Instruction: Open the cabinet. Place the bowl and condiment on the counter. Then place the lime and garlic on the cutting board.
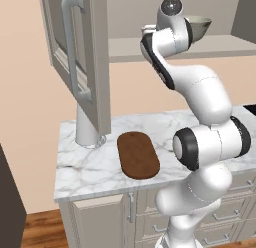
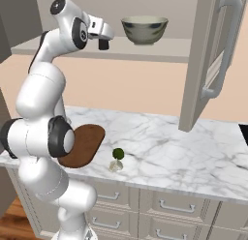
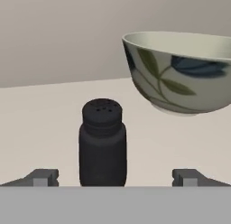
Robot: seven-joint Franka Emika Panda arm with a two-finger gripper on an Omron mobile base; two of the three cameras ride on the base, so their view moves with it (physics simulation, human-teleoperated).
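Inside the open cabinet point(image 2: 206, 65), the gripper point(image 3: 115, 175) hangs spread wide before the condiment point(image 3: 103, 142) — upright on the shelf, the bowl point(image 3: 180, 72) just beside it. Small, rigid and probably light, the bottle looks best pinched across its smooth body — below the cap.

Two rear base views over shared counter point(image 1: 90, 167); hand view close, shelf-level.

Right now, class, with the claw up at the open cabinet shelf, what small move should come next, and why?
Probably ease the claw forward, then close on the bottle: its open tips flank the bottle, which stands upright left of the bowl.
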